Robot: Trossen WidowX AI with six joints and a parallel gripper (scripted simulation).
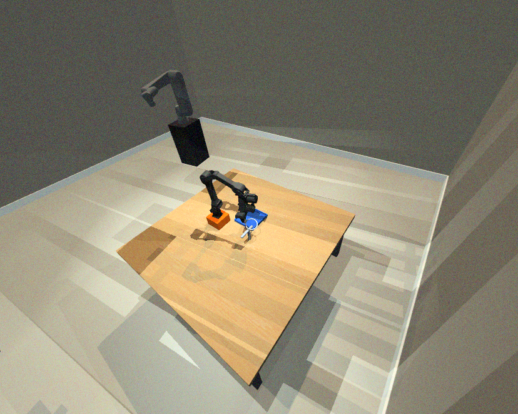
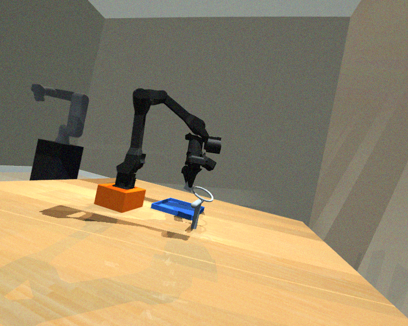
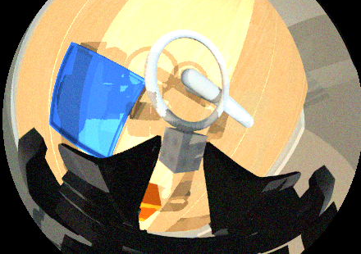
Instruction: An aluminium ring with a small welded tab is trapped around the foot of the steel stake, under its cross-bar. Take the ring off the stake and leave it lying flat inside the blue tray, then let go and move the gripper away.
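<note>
Currently, the square grey metal tab (image 3: 183, 151) of the pale aluminium ring (image 1: 257, 225) (image 2: 211, 195) (image 3: 224, 65) is pinched between the black tapered fingers of the parallel-jaw gripper (image 1: 243, 221) (image 2: 190, 186) (image 3: 183, 143). The ring is held up in the air, tilted in the exterior view, above the wooden table (image 1: 268, 276) (image 2: 232, 280) (image 3: 123, 8) and near the top of the upright steel stake (image 1: 249, 235) (image 2: 195, 216). In the wrist view the stake's rounded pale cross-bar (image 1: 244, 232) (image 2: 196, 203) (image 3: 203, 87) is seen partly through the ring's opening and partly beyond it; whether the two are touching cannot be told. Beside the stake, the shallow square blue tray (image 1: 261, 219) (image 2: 169, 210) (image 3: 96, 102) is set on the table, with the ring not lying in it. The arm (image 1: 223, 179) (image 2: 179, 111) is mounted on an orange block (image 1: 218, 221) (image 2: 119, 200) (image 3: 151, 210).
</note>
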